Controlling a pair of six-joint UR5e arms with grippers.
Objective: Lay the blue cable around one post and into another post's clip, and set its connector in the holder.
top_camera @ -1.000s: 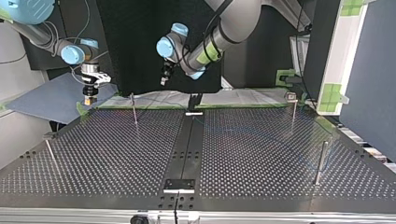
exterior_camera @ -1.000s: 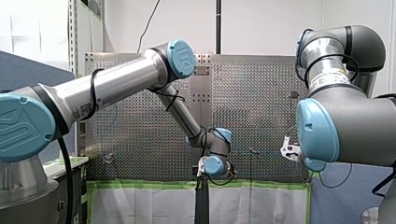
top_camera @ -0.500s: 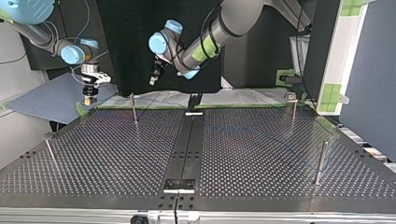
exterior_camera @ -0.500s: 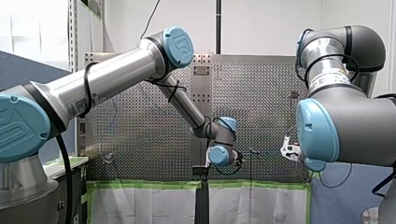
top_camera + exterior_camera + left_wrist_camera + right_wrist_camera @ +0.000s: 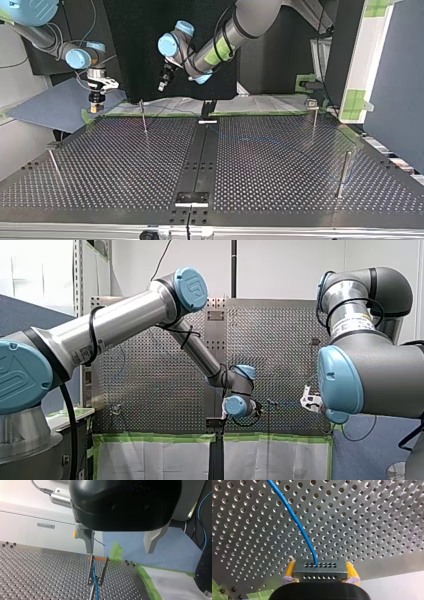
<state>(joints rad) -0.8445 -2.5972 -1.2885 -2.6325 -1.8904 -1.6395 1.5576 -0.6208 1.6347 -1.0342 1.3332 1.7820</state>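
Where my right hand (image 5: pixel 320 573) closes, its yellow pads (image 5: pixel 289 570) pinch the connector (image 5: pixel 320 567), long axis crosswise between them, holed face pointing ahead at the table (image 5: pixel 374 525). From that face the blue cable (image 5: pixel 294 522) runs away over the holes. My left hand (image 5: pixel 120 546): fingers spread, holding nothing, above a clip post (image 5: pixel 90 571) with the cable between its prongs. Against a second ago: left hand shifted toward the top view's left; right hand unmoved.

Top view: my right gripper (image 5: pixel 96 109) is upper left, my left gripper (image 5: pixel 162 88) right of it. A post (image 5: pixel 144 118) stands lower, between them.
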